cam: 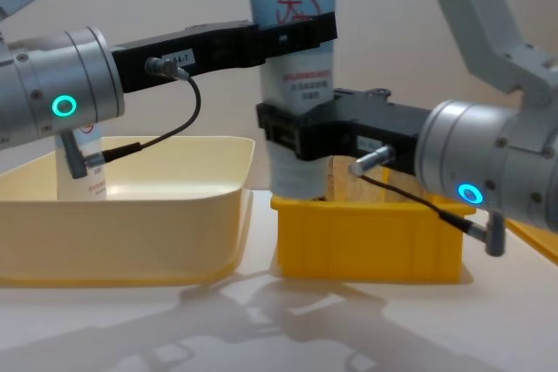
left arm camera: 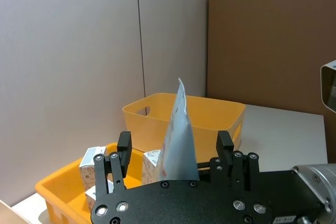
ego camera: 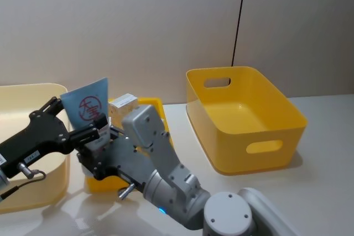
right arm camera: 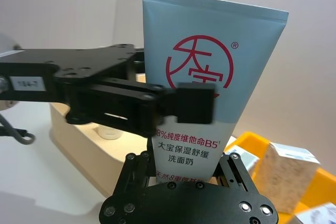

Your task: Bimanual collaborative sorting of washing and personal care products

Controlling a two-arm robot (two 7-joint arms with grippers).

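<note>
Above the small yellow bin [cam: 366, 241], the light-blue tube [cam: 296, 84] stands upright, clamped low by the right gripper [cam: 292, 138], the left gripper [cam: 292, 37] straddling it higher with fingers [left arm camera: 124, 148] apart; released before the left closes, it could drop into the bin.

Tubes, boxes and bins, counted
Two light-blue squeeze tubes [cam: 296, 84]; at least three patterned cardboard boxes [left arm camera: 92, 163]; three bins: one cream bin [cam: 131, 215], one small yellow bin [cam: 366, 241], one large yellow bin [ego camera: 232, 156].
</note>
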